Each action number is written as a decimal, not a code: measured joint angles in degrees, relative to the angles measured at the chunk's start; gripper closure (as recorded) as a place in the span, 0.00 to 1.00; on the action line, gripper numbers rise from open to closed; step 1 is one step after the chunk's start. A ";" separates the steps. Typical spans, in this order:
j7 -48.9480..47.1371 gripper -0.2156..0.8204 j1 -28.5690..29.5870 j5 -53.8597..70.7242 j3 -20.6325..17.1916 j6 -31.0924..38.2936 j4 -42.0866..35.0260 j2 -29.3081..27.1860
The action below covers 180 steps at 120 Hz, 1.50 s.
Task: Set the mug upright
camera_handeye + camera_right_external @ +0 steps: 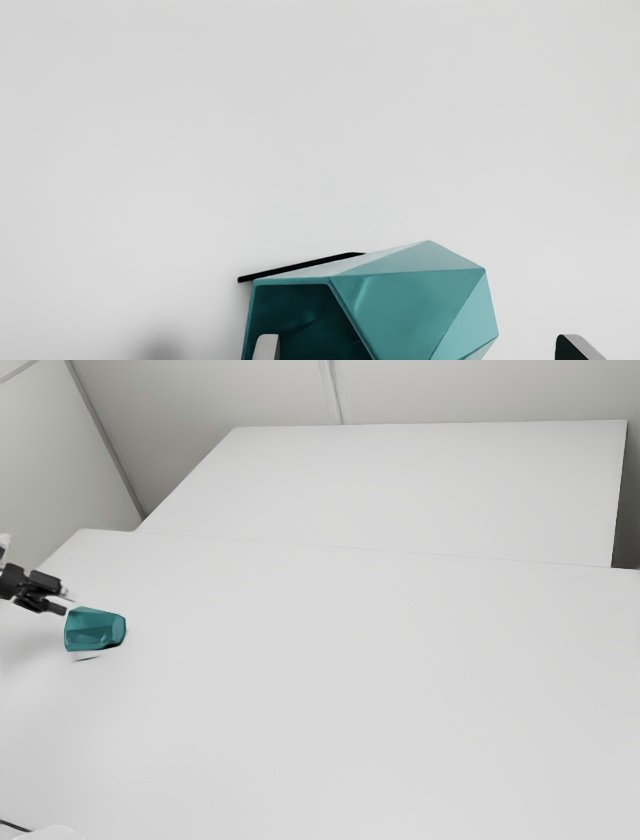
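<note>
Exterior view: mug (95,630), long axis level, mouth apparently armward.

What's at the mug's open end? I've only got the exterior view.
Observer: In the wrist view, one fingertip overlaps the dark opening of the mug; I can't tell if it touches.
Operator: And the other one?
Observer: The other fingertip is off past the closed end, with a patch of table showing between it and the mug.
</note>
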 joint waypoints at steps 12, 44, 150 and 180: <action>0.55 0.21 0.24 -2.14 0.27 -1.56 -0.92 -0.14; -1.11 0.21 0.58 -4.95 0.47 -5.89 -1.95 -0.53; -5.88 0.21 1.38 -4.54 0.44 -5.30 -0.68 2.34; -6.03 0.21 1.40 -4.71 -0.07 -4.42 1.11 3.46</action>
